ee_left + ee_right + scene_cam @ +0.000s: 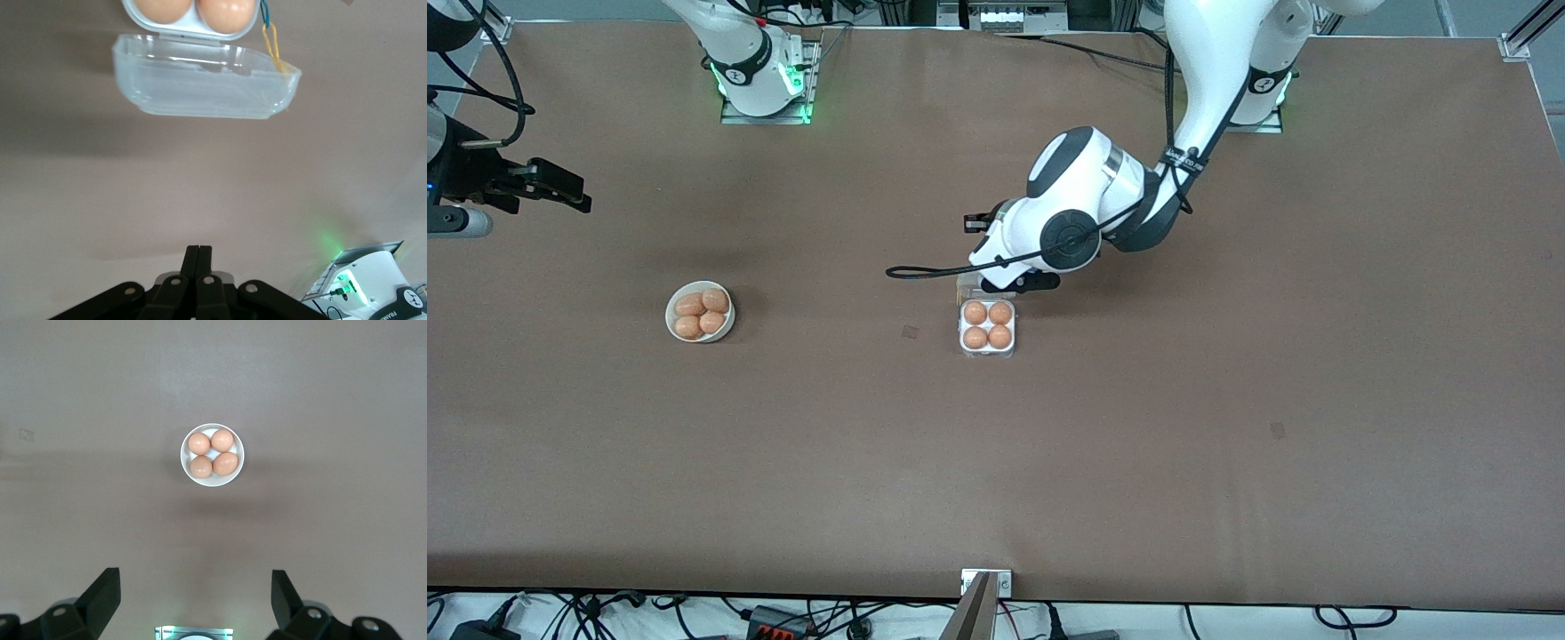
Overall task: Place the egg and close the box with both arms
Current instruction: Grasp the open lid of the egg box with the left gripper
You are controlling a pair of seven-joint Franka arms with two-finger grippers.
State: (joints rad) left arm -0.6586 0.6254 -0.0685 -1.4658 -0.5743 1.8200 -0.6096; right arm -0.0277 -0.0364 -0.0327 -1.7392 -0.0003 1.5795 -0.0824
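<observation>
The box point(987, 329) is a small white four-cell tray at mid-table with an egg point(975, 312) in every cell. Its clear lid point(978, 289) lies open, hinged back toward the robots' bases. My left gripper point(1024, 283) is shut and empty, well above the table, on the bases' side of the open lid. In the left wrist view the shut gripper point(199, 252) points at the lid point(207, 83), apart from it, with two eggs point(227, 10) past it. My right gripper point(567, 190) waits open and empty at the right arm's end of the table; it also shows in the right wrist view point(197, 579).
A round white bowl point(700, 312) with several eggs sits toward the right arm's end, also in the right wrist view point(212, 455). A yellow and blue string point(270, 41) hangs at a lid corner. Green-lit arm bases point(765, 89) stand along the table's edge.
</observation>
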